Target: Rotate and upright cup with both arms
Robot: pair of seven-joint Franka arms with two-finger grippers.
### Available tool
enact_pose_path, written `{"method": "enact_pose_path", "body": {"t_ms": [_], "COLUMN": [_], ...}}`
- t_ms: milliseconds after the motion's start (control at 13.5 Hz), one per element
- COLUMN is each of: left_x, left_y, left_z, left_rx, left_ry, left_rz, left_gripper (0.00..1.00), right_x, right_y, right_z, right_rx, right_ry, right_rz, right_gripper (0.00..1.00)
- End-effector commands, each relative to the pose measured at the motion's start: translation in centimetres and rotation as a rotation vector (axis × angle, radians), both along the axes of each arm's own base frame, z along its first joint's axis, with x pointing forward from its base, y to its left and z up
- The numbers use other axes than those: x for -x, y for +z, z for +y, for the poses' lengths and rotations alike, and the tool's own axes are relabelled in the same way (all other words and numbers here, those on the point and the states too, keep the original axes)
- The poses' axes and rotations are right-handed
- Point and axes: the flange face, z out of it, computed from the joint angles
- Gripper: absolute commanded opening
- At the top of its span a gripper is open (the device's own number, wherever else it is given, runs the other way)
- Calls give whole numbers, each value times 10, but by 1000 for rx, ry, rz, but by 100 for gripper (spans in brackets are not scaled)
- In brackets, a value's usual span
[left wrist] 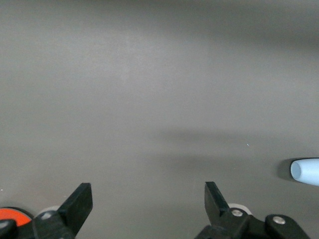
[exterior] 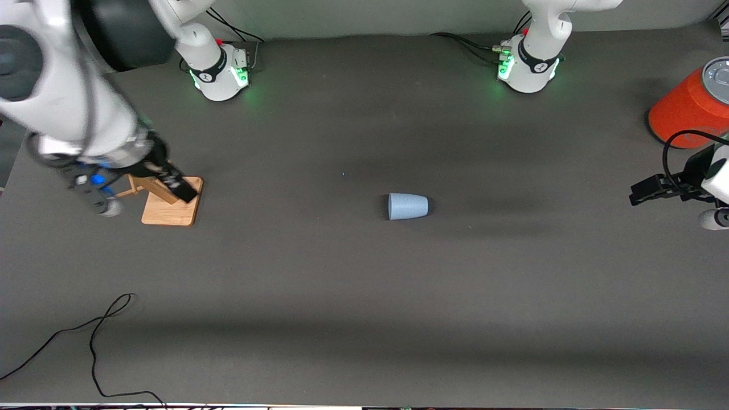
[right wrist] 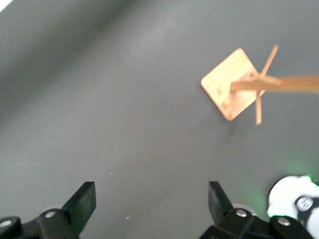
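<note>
My left gripper [left wrist: 148, 204] hangs with its fingers spread wide and nothing between them, out at the left arm's end of the table [exterior: 342, 285]; the front view catches it [exterior: 646, 191] only at the frame's edge, just below the orange can [exterior: 683, 111]. My right gripper [right wrist: 152, 204] is spread just as wide and empty, up in the air over the wooden rack [exterior: 171, 202] at the right arm's end. The front view shows that gripper [exterior: 182, 191] blurred and in front of the rack, so I read its fingers from the right wrist view, which also shows the rack's base and pegs [right wrist: 244, 89] clearly.

The cup [exterior: 408, 206] lies on its side near the table's middle, mouth toward the right arm's end, well apart from both grippers. The left wrist view catches only the cup's end [left wrist: 305, 171] at its frame edge; the right wrist view does not show it.
</note>
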Motion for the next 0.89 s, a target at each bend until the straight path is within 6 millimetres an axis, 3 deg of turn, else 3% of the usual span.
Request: {"method": "enact_pose_path", "body": {"t_ms": [0, 222, 370, 444, 593, 741, 815], "left_x": [10, 17, 16, 17, 21, 28, 30], "left_y": [15, 24, 24, 23, 16, 31, 29], "left_z": [-15, -18, -24, -38, -83, -129, -167], "left_rx": [5, 17, 19, 19, 13, 4, -9], "left_ry": [-11, -16, -40, -63, -112, -110, -114], "left_rz": [15, 21, 12, 18, 55, 47, 43], "left_gripper": [100, 100, 100, 100, 100, 100, 100], "right_x": [11, 13, 12, 11, 7, 5, 4], "right_y": [2, 3, 4, 3, 0, -3, -2], "right_z": [-70, -131, -155, -166, -180, -189, -186], "right_rx": [-75, -105, -114, -112, -107, -104, -104], "right_ry": [133, 273, 385, 444, 547, 598, 611], "right_rz": [-24, -72, -81, -91, -117, -129, -133], "right_gripper": [100, 100, 100, 100, 100, 100, 100]}}
